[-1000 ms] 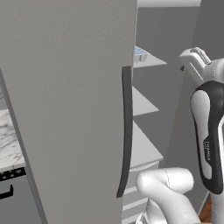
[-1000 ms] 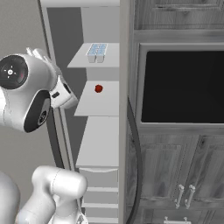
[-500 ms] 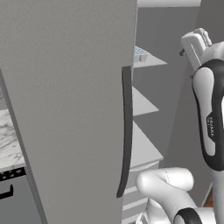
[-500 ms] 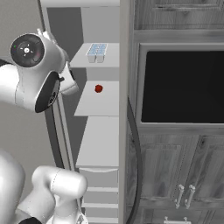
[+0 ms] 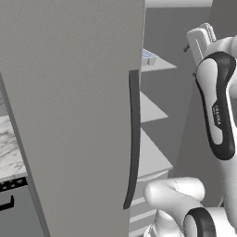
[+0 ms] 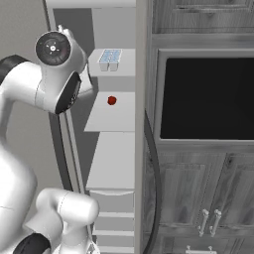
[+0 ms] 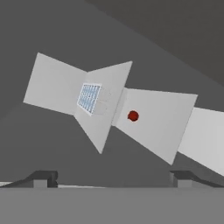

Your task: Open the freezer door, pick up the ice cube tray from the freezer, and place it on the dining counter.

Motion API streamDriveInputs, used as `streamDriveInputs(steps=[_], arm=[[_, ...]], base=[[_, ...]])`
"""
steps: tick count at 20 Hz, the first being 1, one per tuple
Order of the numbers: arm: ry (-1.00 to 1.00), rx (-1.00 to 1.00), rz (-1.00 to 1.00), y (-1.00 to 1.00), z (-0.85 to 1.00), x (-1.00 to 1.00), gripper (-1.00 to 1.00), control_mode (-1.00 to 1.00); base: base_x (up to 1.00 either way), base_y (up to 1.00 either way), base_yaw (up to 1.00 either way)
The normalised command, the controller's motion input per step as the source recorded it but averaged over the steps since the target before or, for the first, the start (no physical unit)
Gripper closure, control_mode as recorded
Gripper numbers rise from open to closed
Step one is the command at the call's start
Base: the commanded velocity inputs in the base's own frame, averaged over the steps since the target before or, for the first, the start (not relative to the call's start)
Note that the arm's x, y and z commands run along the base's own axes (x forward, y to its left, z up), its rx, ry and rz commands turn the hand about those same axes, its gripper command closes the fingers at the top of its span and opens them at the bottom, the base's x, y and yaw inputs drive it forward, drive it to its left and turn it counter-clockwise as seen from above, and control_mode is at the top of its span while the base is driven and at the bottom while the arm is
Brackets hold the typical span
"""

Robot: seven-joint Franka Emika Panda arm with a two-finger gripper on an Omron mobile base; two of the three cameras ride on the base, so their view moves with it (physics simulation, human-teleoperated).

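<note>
With the freezer door (image 5: 69, 115) swung wide, your gripper (image 7: 111, 177) hangs fully spread and empty, facing the shelves; the ice cube tray (image 6: 110, 58) sits at the top shelf's (image 6: 124, 69) front edge.

A small red round object (image 6: 112, 100) lay alone on the 2nd grey shelf (image 6: 111, 114) from the top. Pale drawers (image 6: 113, 218) stood stacked below the shelves. A black built-in oven window (image 6: 206, 98) sat at right, with 2 panelled grey cabinet doors (image 6: 198, 198) under it. A marble worktop (image 5: 10, 150) appeared at far left.
</note>
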Motion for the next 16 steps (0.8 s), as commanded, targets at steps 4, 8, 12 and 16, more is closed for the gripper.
streamDriveInputs(steps=[4,8,12,16], arm=[[0.00,0.08,0.00,0.00,0.00,0.55,-1.00,-1.00],[0.00,0.07,0.00,0.00,0.00,0.57,-1.00,-1.00],[0.00,0.04,0.00,0.00,-0.05,0.49,-1.00,-1.00],[0.00,0.04,0.00,0.00,-0.11,0.45,-1.00,-1.00]], base=[[0.00,0.00,0.00],[0.00,0.00,0.00],[0.00,0.00,0.00],[0.00,0.00,0.00]])
